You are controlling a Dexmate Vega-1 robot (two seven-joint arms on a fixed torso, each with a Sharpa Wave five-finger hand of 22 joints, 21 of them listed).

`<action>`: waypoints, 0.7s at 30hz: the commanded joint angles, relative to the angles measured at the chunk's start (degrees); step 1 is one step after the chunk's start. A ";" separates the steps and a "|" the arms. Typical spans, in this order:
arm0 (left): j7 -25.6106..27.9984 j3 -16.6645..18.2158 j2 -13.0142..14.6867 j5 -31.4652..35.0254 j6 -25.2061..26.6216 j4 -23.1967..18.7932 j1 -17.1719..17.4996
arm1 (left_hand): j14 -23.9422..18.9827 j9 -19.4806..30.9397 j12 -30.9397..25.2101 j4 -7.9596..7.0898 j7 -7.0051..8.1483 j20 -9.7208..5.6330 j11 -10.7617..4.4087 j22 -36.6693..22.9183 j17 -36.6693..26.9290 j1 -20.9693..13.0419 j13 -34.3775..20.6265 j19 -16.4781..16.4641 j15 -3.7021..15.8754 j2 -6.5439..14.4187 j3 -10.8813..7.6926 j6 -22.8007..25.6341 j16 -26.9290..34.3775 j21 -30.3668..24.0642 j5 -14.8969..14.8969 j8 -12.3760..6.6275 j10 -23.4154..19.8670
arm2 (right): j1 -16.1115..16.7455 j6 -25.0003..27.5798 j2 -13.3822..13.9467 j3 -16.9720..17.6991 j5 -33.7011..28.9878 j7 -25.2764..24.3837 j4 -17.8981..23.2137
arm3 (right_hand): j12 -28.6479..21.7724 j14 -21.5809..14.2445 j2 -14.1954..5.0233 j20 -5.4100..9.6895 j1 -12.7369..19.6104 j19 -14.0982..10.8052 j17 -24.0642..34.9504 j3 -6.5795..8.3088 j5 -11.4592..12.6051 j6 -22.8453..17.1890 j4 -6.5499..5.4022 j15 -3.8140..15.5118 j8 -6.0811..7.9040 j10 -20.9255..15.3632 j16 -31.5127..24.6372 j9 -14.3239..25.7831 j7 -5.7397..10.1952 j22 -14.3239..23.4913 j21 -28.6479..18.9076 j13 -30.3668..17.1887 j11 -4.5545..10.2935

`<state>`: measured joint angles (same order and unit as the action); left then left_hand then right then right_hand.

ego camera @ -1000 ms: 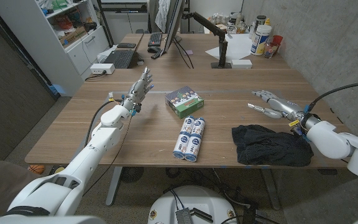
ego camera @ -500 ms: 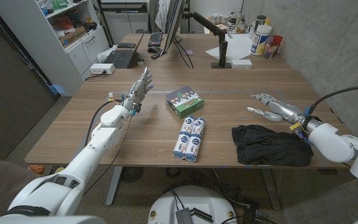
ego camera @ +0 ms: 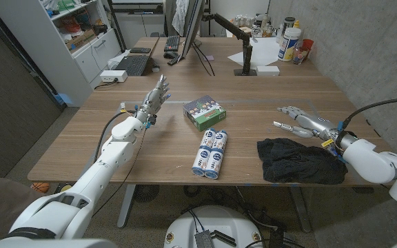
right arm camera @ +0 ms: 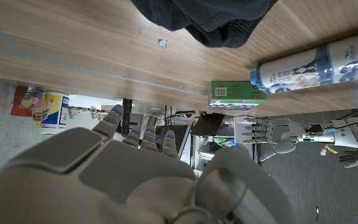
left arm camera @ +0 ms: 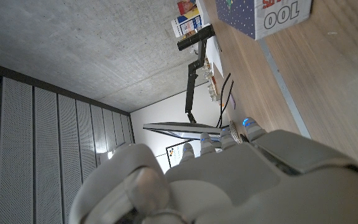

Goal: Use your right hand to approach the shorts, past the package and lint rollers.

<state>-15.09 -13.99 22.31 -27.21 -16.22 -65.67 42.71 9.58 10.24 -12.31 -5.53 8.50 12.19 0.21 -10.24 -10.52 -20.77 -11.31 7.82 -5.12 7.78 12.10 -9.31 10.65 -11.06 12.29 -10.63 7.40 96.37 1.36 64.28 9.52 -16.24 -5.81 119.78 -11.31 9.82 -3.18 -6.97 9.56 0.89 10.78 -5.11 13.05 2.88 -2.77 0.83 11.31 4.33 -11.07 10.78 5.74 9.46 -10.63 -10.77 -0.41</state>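
Note:
The black shorts (ego camera: 298,160) lie crumpled near the table's front right edge. My right hand (ego camera: 302,122) hovers just behind them, its fingers spread and pointing towards the table's middle, holding nothing. Two lint rollers (ego camera: 211,152) lie side by side at the middle front, with the green package (ego camera: 205,111) just behind them. My left hand (ego camera: 156,96) is raised at the left, fingers apart and empty. The right wrist view shows the shorts (right arm camera: 204,18), the rollers (right arm camera: 322,65), the package (right arm camera: 238,92) and my left hand (right arm camera: 272,134) beyond my right hand (right arm camera: 135,180).
A monitor stand (ego camera: 243,58), white papers (ego camera: 264,52) and several bottles (ego camera: 291,38) stand at the far right. A laptop (ego camera: 131,65) and a keyboard (ego camera: 171,43) lie at the far left. A concrete wall (ego camera: 364,48) runs along the right side.
My right hand has drifted a little nearer the front edge, closing on the shorts. The left arm and the objects have not moved.

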 commanded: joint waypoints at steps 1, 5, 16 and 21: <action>-0.34 0.20 -0.27 -0.15 -0.25 0.90 -0.26 | 3.26 0.12 -0.28 0.08 -0.01 0.04 -0.17 -0.20 -0.31 -0.65 -0.12 0.59 -0.09 -0.18 -0.28 0.44 0.37 -0.20 -0.08 -0.39 0.02 | 2.40 0.19 -2.78 2.21 -2.02 3.33 1.90 | 0.17 2.80 -0.11 -0.13 0.68 0.33 0.28 -0.15 0.05 0.45 0.40 -0.06 -0.25 0.46 -0.28 0.29 0.01 0.19 0.07 -0.30 -0.07; -0.51 0.20 -0.40 -0.15 -0.43 1.22 -0.38 | 3.26 0.12 -0.28 0.08 -0.02 0.04 -0.13 -0.20 -0.31 -0.65 -0.12 0.60 -0.07 -0.18 -0.28 0.48 0.37 -0.20 -0.08 -0.40 0.01 | 3.11 0.56 -3.73 2.50 -2.64 3.75 2.39 | 0.17 2.82 -0.12 -0.11 0.72 0.35 0.28 -0.15 0.04 0.47 0.43 -0.08 -0.24 0.49 -0.28 0.29 -0.01 0.19 0.07 -0.30 -0.04; -0.93 0.09 -0.46 0.08 -0.48 1.79 -0.90 | 3.30 0.12 -0.28 0.07 0.03 0.04 -0.17 -0.20 -0.31 -0.64 -0.12 0.63 -0.06 -0.19 -0.29 0.51 0.38 -0.20 -0.08 -0.37 0.02 | 4.88 2.12 -6.14 3.56 -4.28 3.90 3.82 | 0.14 2.84 -0.14 -0.10 0.79 0.38 0.29 -0.15 0.01 0.52 0.47 -0.04 -0.22 0.56 -0.28 0.30 -0.01 0.19 0.06 -0.30 -0.06; -1.07 0.07 -0.47 0.07 -0.37 1.79 -0.95 | 3.35 0.12 -0.26 0.07 -0.10 0.04 -0.25 -0.20 -0.31 -0.64 -0.12 0.64 -0.16 -0.19 -0.30 0.43 0.36 -0.20 -0.08 -0.33 0.05 | 5.02 2.15 -6.71 3.77 -4.66 4.10 3.96 | 0.12 2.83 -0.14 -0.10 0.82 0.38 0.29 -0.15 0.00 0.56 0.50 -0.01 -0.22 0.55 -0.28 0.30 0.00 0.19 0.05 -0.30 -0.03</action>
<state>-15.80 -13.84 21.93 -27.25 -16.61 -64.23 42.08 9.58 10.24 -12.31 -5.53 8.81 11.88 0.21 -10.25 -10.53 -20.93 -11.31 8.13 -5.12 7.63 12.10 -8.99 10.65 -11.06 12.29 -10.63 7.40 100.07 2.65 59.43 12.33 -19.43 -2.20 122.73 -11.31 9.82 -3.40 -6.97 9.78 0.88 10.78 -5.28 13.05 3.19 -2.60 0.83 11.31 4.32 -11.07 10.78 5.42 9.46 -10.63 -10.77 -0.42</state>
